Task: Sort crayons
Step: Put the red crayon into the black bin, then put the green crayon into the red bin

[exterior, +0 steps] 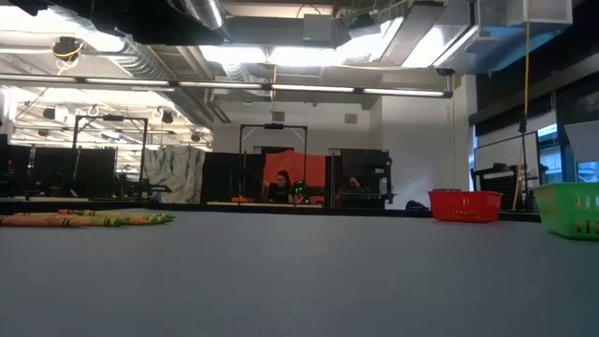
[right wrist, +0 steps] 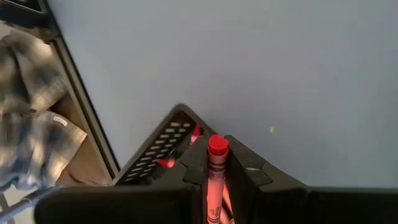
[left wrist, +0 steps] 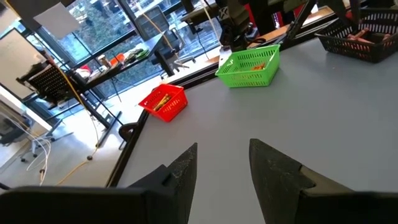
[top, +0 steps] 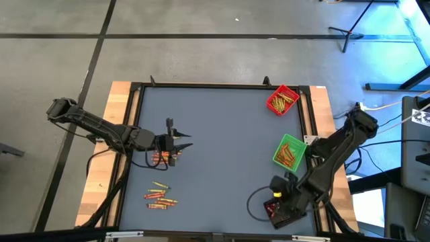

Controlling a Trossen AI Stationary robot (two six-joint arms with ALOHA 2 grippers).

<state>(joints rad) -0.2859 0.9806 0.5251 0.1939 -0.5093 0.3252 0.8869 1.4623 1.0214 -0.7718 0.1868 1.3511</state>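
Crayons lie in two loose piles on the grey table, one [top: 163, 158] just under my left gripper [top: 180, 142] and one [top: 160, 197] nearer the front edge. The low view shows crayons [exterior: 84, 220] lying flat. My left gripper [left wrist: 224, 152] is open and empty above the table. My right gripper [top: 277, 200] is shut on a red crayon [right wrist: 217, 163] over the black tray [right wrist: 155, 149] at the front right. My right gripper pinches the red crayon between its two fingers. The crayon lies along the fingers, and its round end [right wrist: 217, 145] sticks out just past the fingertips. It is lifted clear, over a corner of the black tray.
A red tray [top: 282, 99] with crayons stands at the far right and a green tray [top: 290, 151] with crayons at mid right; both show in the left wrist view [left wrist: 165, 102], [left wrist: 249, 65]. The black tray [top: 272, 210] holds reddish crayons. The table's middle is bare.
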